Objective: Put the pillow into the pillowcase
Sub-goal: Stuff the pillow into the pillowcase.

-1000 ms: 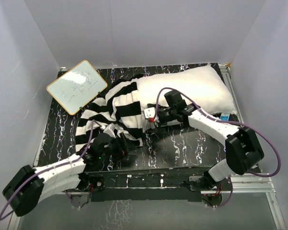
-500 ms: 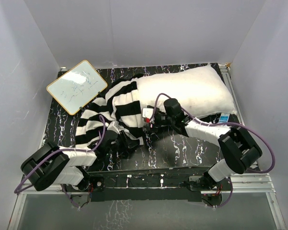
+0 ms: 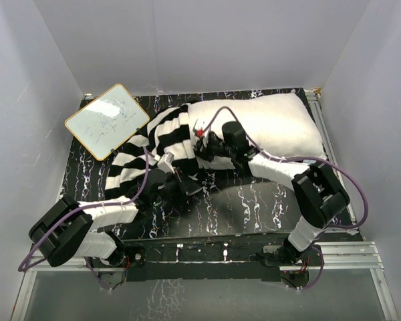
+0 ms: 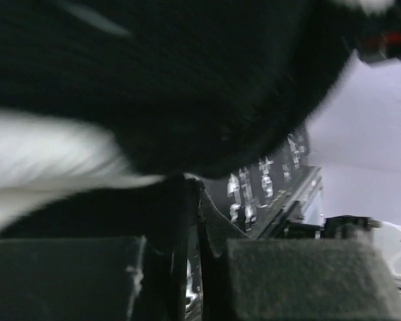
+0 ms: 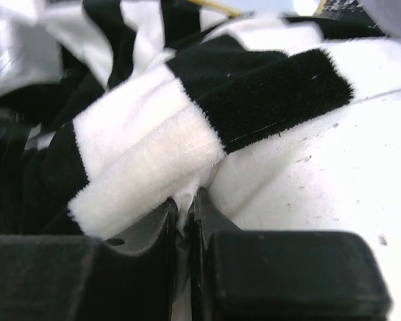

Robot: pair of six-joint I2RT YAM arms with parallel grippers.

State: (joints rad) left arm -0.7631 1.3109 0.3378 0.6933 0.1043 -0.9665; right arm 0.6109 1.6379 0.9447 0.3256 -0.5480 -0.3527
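Observation:
In the top view the white pillow (image 3: pixel 277 124) lies at the back right, its left end inside the mouth of the striped pillowcase (image 3: pixel 154 140). My right gripper (image 3: pixel 202 144) sits at that mouth, shut on the pillow's white cloth. My left gripper (image 3: pixel 177 182) is at the pillowcase's near edge. In the left wrist view its jaws stand together with black pillowcase cloth (image 4: pixel 187 80) bunched over and running down into them.
A small whiteboard (image 3: pixel 107 120) with a yellow frame leans at the back left. White walls close in the black marbled table (image 3: pixel 254 200) on three sides. A metal rail (image 3: pixel 321 251) runs along the near edge by the arm bases.
Both grippers have gone from open to shut, the left on the pillowcase and the right on the pillow. The right one has moved left and back, pushing the pillow into the pillowcase. The left one has reached further in.

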